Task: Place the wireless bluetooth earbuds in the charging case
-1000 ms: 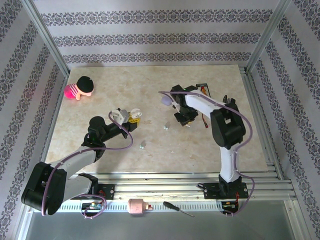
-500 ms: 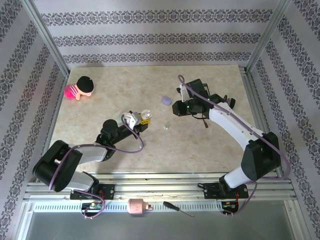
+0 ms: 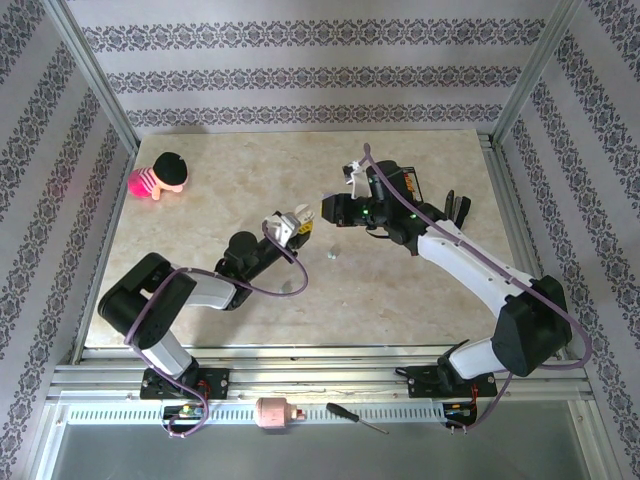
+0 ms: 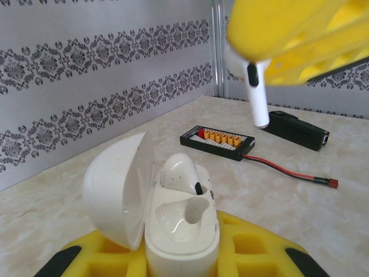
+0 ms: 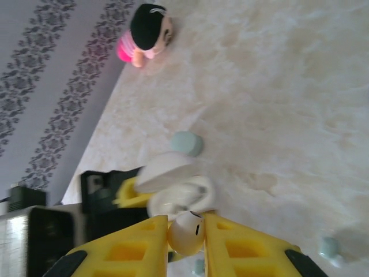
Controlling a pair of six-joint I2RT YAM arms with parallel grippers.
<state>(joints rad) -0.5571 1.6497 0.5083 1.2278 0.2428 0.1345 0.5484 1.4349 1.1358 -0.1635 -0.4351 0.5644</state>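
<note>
A: While the right end effector (image 5: 185,224) is clamped on a white earbud (image 4: 257,95), where is the charging case (image 4: 176,225)?

B: Gripped in the left end effector (image 3: 298,222), lid (image 4: 115,190) swung open. A second earbud (image 4: 180,172) sits inside it. The held one hangs just above the case, not touching. A small pale object (image 3: 332,254) lies on the tabletop (image 3: 400,295) nearby.

Empty socket (image 4: 183,216) open from above, raised lid (image 4: 115,187) walls its left — seated earbud (image 4: 179,173) crowds behind.
</note>
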